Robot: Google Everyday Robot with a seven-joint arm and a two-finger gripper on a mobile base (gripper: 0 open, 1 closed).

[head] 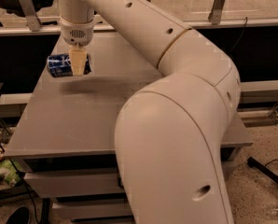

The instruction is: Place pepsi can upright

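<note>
The pepsi can (60,65) is dark blue with silver ends. It lies on its side, held in the air above the far left part of the grey table (97,111), with its shadow on the tabletop below. My gripper (78,62) hangs straight down from the white arm and is shut on the can around its middle. One pale finger (77,61) crosses the front of the can; the other is hidden behind it.
My big white arm (176,125) fills the right and centre of the view and hides much of the table. A pale rail with metal posts (27,8) runs behind the table. A green bag (3,171) lies on the floor at lower left.
</note>
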